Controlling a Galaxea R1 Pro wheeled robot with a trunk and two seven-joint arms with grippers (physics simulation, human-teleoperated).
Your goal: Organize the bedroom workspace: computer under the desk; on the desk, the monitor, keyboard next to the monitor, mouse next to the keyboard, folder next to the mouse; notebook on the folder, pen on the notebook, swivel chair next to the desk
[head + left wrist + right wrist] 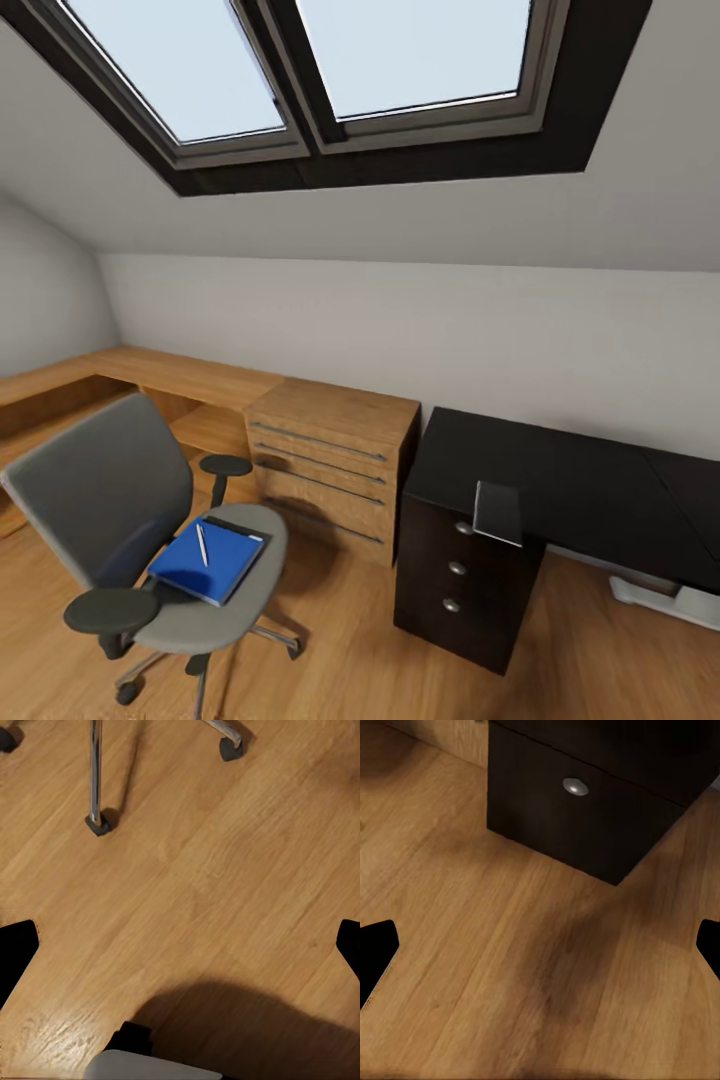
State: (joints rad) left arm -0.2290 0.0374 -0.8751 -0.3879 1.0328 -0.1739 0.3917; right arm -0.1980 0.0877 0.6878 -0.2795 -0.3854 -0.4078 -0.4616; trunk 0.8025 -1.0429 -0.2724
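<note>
Lower left: swivel chair (pixel 150 540), with the blue folder (pixel 208 560) flat on its seat and the pen (pixel 202 545) lying loose on top — thin, stiff, slippery; you'd best pinch an overhanging edge. Lower right: desk (pixel 560 480), notebook (pixel 498 512) overhanging its near edge. Left gripper (pixel 180 945) and right gripper (pixel 540 945) — spread wide, empty.

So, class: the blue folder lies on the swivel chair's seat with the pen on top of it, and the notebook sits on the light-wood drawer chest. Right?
One detail is wrong. In the head view the notebook lies on the black desk, at the edge above its drawers, not on the light-wood chest. The folder is on the swivel chair with the pen on it.
</note>
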